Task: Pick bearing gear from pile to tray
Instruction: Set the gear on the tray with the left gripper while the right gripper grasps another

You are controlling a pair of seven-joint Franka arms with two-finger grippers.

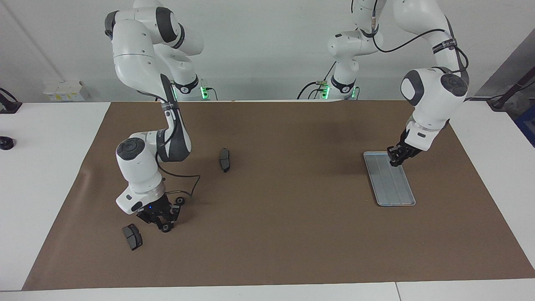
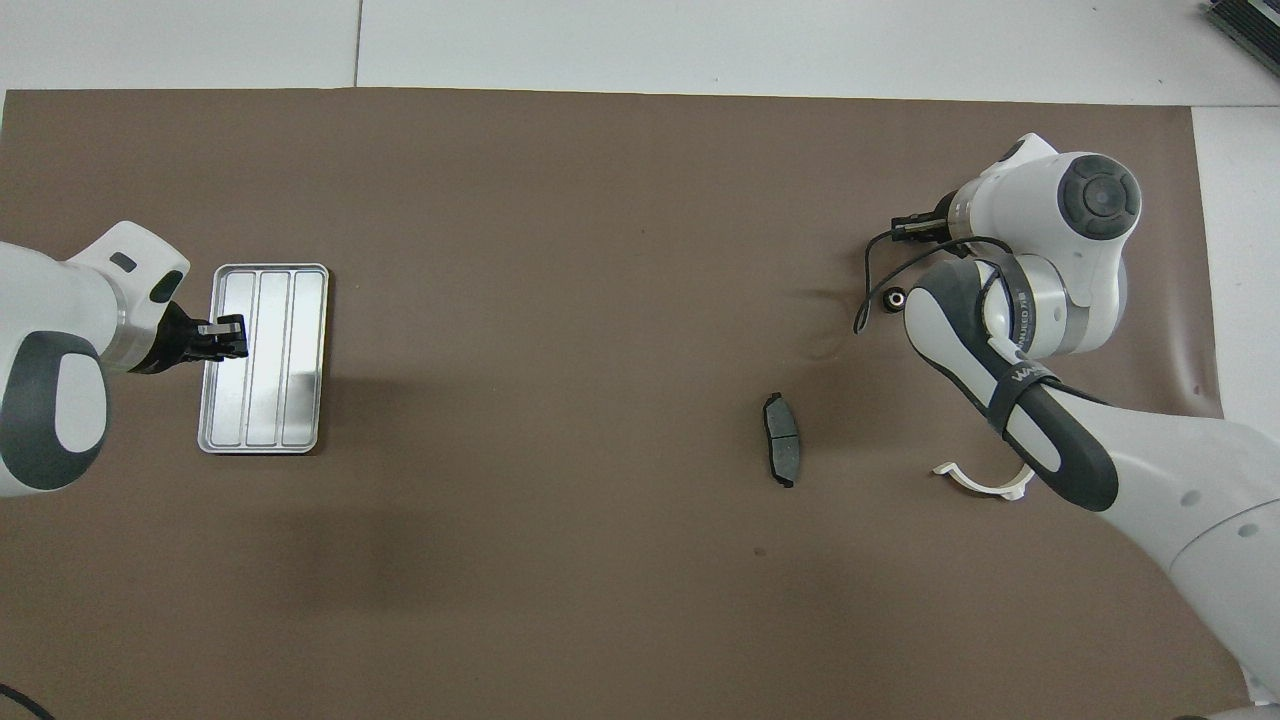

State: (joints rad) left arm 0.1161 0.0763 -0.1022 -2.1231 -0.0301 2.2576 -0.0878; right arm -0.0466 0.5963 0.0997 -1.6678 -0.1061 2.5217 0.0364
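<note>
Item one: my right gripper, low over the brown mat at the right arm's end of the table, fingers around a small black ring at the tips; whether they were clamped on it I could not tell. A second small ring lay beside that gripper.

Item two: dark brake pad, just beside the right gripper, farther from the robots.

Item three: second brake pad, nearer the robots than that gripper, toward the table's middle.

Item four: white half-ring bracket, partly under my right arm.

Item five: silver tray, holding nothing, well apart from the right gripper at the left arm's end. My left gripper hung over its rim, fingers drawn close together with something small between them.
</note>
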